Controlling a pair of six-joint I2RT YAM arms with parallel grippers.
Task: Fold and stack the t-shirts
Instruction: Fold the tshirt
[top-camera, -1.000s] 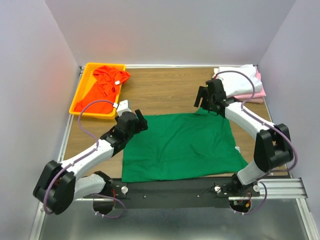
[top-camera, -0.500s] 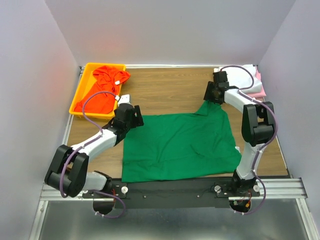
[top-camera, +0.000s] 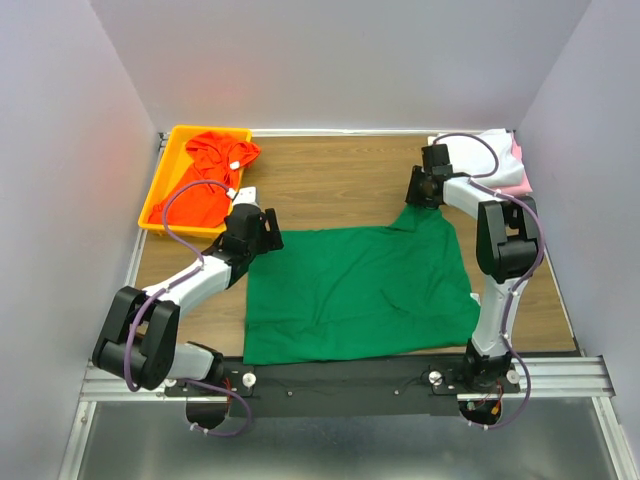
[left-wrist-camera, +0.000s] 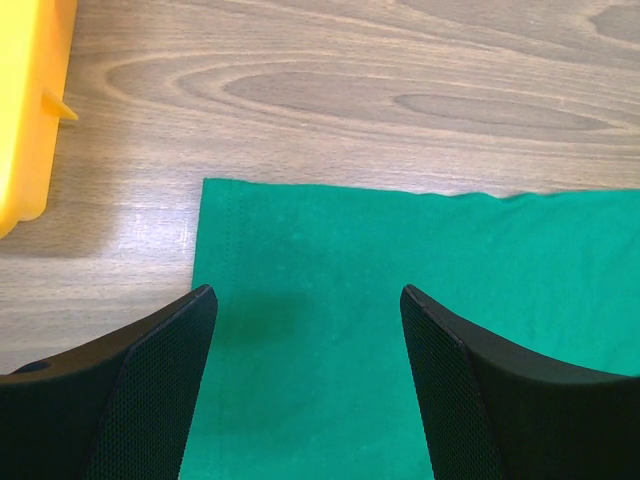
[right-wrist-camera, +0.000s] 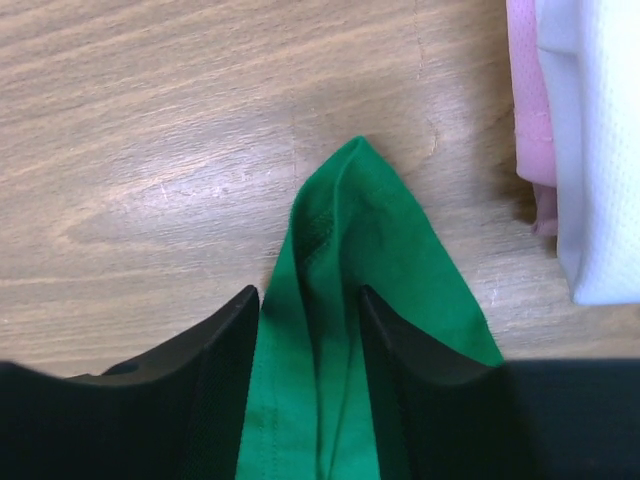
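Note:
The dark green t-shirt (top-camera: 360, 290) lies spread flat on the wooden table. My left gripper (top-camera: 262, 237) is open and hovers just above the shirt's far left corner (left-wrist-camera: 300, 250), its jaws wide apart (left-wrist-camera: 305, 290). My right gripper (top-camera: 422, 190) is closing on the shirt's far right corner, which bunches into a raised point (right-wrist-camera: 350, 230) between the jaws (right-wrist-camera: 308, 292). The orange-red t-shirt (top-camera: 205, 175) with a white tag lies crumpled in the yellow tray. The white t-shirt (top-camera: 485, 150) lies on the pink one (top-camera: 505, 188) at the far right.
The yellow plastic tray (top-camera: 158, 195) stands at the far left, and its corner shows in the left wrist view (left-wrist-camera: 25, 100). The white (right-wrist-camera: 600, 130) and pink (right-wrist-camera: 530, 90) shirts lie just right of my right gripper. White walls enclose the table.
My right gripper has moved toward the far right and come down around the green shirt's corner. My left gripper has moved a little farther, to the shirt's far left corner.

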